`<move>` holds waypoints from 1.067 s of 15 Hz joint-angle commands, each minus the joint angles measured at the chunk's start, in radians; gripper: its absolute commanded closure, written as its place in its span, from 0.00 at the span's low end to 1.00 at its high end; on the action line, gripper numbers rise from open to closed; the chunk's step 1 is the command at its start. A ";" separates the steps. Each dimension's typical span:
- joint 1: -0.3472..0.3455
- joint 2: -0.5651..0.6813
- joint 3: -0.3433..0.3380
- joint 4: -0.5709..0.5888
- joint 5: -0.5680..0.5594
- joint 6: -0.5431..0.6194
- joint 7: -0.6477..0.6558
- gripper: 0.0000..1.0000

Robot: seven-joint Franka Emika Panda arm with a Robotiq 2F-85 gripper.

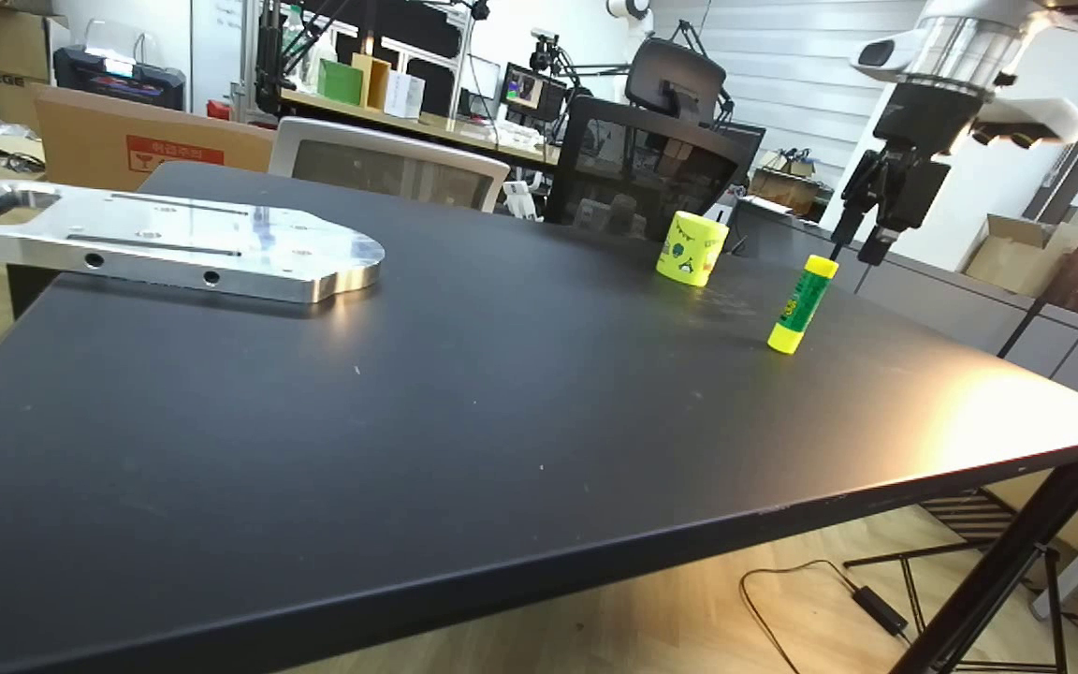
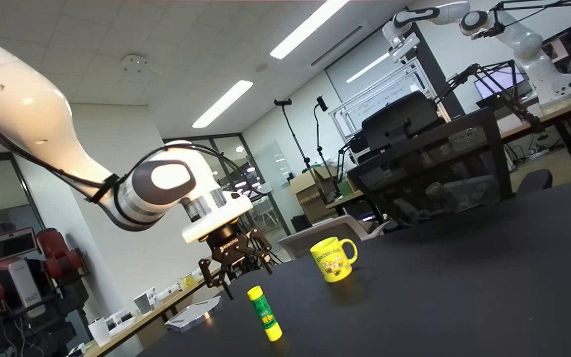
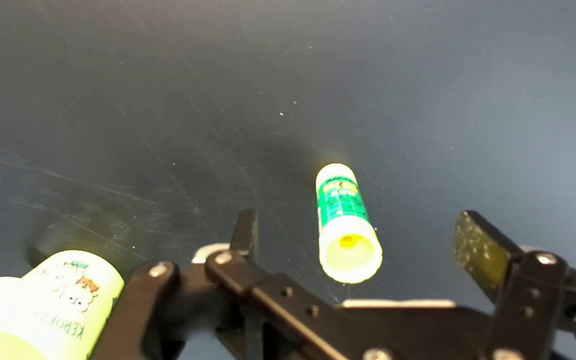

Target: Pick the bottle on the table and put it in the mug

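The bottle, a slim yellow tube with a green label, stands upright on the black table. It shows in both exterior views and in the wrist view. The squat lime-green mug stands upright beside it, apart from it, in both exterior views. The mug is partly cut off at the lower left of the wrist view. My gripper is open and empty just above the bottle. In the wrist view the bottle appears between its spread fingers, nearer the left one, touching neither.
A flat silver metal plate lies at the far end of the table from the bottle. A black mesh chair and a pale-framed chair stand at the table's edge near the mug.
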 commanded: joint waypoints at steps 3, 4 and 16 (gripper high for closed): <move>-0.034 0.105 0.040 0.094 -0.003 -0.005 0.007 0.00; -0.035 0.115 0.043 0.102 -0.007 -0.006 0.011 0.00; -0.071 0.144 0.067 0.228 0.058 -0.284 0.006 0.89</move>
